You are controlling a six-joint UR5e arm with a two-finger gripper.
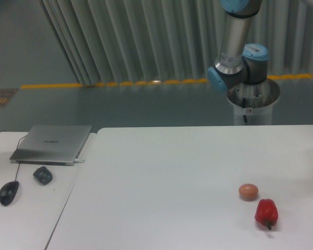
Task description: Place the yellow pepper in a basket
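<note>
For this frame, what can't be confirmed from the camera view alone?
- Yellow pepper: not in the fixed camera view, so its position cannot be told.
- Gripper: out of view past the frame's edge; only the arm's base joints show, so open or shut is unknown.
- Basket: none visible anywhere in the view.
- Small dark object beside the mouse: too small and blurred to identify.
- Red pepper and tan ball: whether they touch is unclear.

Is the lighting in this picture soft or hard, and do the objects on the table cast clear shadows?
Fixed camera: soft, even light; the red pepper and the tan ball cast only faint shadows on the white table, and the picture is slightly grainy, without strong glare.
</note>
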